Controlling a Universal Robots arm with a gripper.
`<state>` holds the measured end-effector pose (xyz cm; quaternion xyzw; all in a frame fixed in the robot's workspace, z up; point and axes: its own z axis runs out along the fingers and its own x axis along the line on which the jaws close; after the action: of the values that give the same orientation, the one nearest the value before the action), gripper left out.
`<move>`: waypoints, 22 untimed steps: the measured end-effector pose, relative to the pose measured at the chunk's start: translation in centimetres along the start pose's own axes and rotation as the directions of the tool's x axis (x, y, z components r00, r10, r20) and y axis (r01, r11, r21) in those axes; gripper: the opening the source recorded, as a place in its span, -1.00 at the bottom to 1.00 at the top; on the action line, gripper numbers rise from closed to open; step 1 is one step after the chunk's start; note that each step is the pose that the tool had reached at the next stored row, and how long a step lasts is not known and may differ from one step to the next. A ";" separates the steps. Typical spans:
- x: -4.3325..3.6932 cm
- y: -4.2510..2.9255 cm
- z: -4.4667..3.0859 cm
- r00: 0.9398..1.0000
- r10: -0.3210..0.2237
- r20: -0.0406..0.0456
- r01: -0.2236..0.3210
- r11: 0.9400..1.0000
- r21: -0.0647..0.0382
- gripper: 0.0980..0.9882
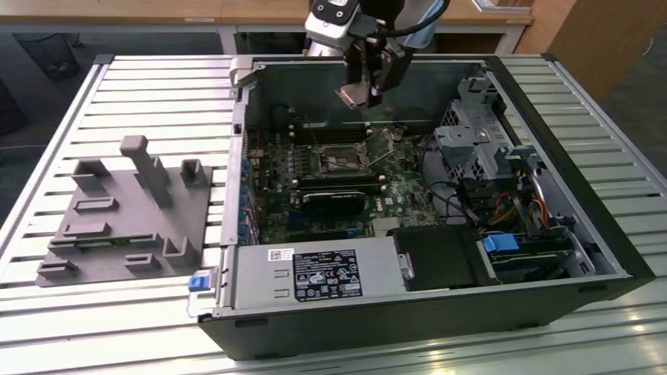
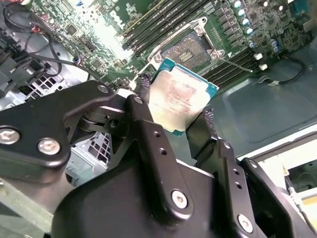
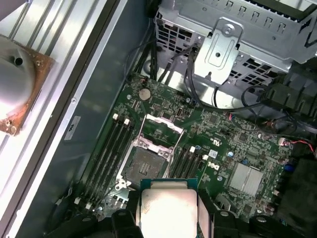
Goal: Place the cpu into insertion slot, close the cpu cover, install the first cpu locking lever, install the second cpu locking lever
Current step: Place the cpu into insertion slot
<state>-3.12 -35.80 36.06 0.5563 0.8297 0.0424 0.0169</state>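
Observation:
My gripper hangs above the back of the open computer case, shut on the cpu. In the second wrist view the cpu is a silvery square chip with a green edge, pinched between the two black fingers of the gripper. Below it on the green board lies the insertion slot, dark in the middle and uncovered. In the first wrist view the cpu hovers just off one side of the insertion slot. The cpu cover stands swung up beyond the slot.
Long black memory slots flank the socket. A metal drive cage with cables fills the case on the exterior view's right; a power supply sits at its front. A grey fixture block lies on the slatted table at the exterior view's left.

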 end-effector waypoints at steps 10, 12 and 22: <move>0.00 -0.01 0.03 0.998 0.065 0.006 -0.065 0.998 -0.001 0.00; 0.00 -0.01 0.04 0.997 0.076 0.007 -0.076 0.997 -0.002 0.00; 0.04 0.00 0.06 0.990 0.144 0.013 -0.144 0.990 -0.004 0.00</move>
<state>-3.13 -35.76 36.00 0.6149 0.7873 0.0411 0.0199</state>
